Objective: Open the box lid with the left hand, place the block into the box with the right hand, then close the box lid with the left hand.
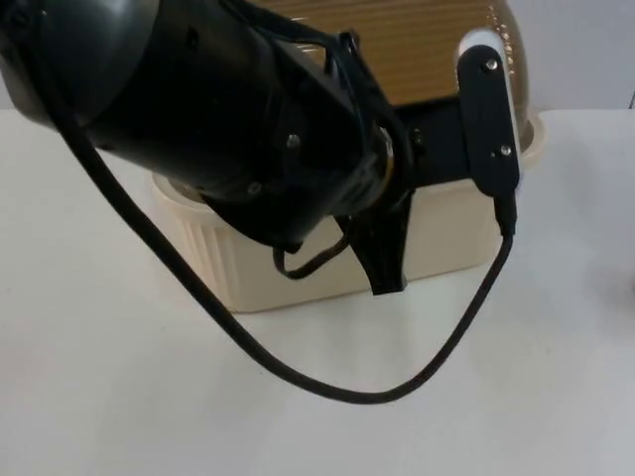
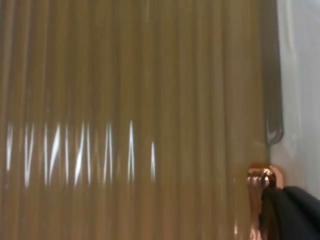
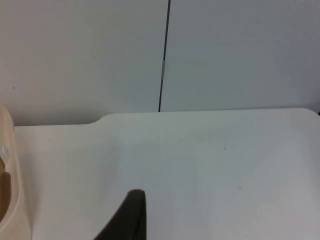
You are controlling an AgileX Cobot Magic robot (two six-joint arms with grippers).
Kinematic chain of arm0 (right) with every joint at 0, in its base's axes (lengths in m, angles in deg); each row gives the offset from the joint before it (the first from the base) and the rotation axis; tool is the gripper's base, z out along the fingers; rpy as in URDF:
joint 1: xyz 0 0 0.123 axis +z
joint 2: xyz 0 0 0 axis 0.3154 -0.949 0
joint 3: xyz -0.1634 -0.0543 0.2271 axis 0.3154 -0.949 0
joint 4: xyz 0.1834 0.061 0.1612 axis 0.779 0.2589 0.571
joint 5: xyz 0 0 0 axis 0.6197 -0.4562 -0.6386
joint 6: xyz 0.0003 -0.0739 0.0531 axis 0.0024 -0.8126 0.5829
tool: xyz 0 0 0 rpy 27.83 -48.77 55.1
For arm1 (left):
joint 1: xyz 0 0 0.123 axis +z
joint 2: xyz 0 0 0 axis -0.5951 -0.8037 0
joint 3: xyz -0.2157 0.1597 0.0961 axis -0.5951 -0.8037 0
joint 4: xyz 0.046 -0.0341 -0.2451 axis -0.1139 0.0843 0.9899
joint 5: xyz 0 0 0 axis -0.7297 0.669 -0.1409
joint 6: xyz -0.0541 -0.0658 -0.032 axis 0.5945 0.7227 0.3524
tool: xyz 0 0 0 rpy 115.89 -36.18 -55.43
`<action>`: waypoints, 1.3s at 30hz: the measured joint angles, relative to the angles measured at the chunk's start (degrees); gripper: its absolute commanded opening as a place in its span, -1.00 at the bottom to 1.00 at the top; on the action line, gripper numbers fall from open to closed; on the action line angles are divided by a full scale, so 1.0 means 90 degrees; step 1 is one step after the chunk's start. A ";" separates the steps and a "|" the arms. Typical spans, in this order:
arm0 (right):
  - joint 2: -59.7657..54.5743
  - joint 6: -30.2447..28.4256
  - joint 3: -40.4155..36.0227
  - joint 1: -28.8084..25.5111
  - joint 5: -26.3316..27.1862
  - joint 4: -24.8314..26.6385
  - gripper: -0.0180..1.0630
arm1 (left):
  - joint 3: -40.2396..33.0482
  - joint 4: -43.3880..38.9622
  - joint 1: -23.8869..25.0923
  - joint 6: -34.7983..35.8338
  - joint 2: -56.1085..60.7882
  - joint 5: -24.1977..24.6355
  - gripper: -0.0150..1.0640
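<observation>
A: Box position?

B: Cream ribbed box (image 1: 298,268) on the white table (image 1: 119,397), toward the grey partition wall (image 3: 240,50). Translucent amber ribbed lid (image 1: 397,50) down over the box, closed.

A: Left gripper?

B: Left gripper (image 1: 389,260) over the box front, reached across from the picture's left, largely hidden under the bulk of the left arm (image 1: 198,109). One black finger (image 1: 382,253) hanging down in front of the cream wall. Spread of the fingers not readable from above; cannot tell whether released or clenched.

A: Anything from the left wrist camera?

B: Amber lid ribs (image 2: 130,120) very close, running up and down, with bright glints. Copper-coloured fitting (image 2: 263,176) at the lid's edge, just beside a black fingertip (image 2: 290,212). Contact between fingertip and lid not resolvable.

A: Right gripper?

B: Waiting off to the side. One dark fingertip (image 3: 131,215) over bare white table, cream box edge (image 3: 12,185) nearby, grey wall beyond. Open or closed: cannot tell.

A: Block?

B: No position to record.
</observation>
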 measured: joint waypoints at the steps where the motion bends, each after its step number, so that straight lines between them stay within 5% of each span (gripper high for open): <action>1: 0.0000 0.0000 0.0000 0.0000 0.0000 -0.0050 0.98 | 0.0000 0.0000 0.0000 0.0027 0.0013 -0.0213 -0.98; 9: 0.0000 0.0000 0.0000 0.0000 0.0000 -0.0100 0.98 | 0.0000 0.0000 0.0011 0.0089 0.0024 -0.0776 -0.98; 39: 0.0000 0.0000 0.0000 0.0000 -0.0012 -0.0115 0.98 | 0.0000 0.0000 0.0044 -0.0517 -0.0124 -0.0216 -0.98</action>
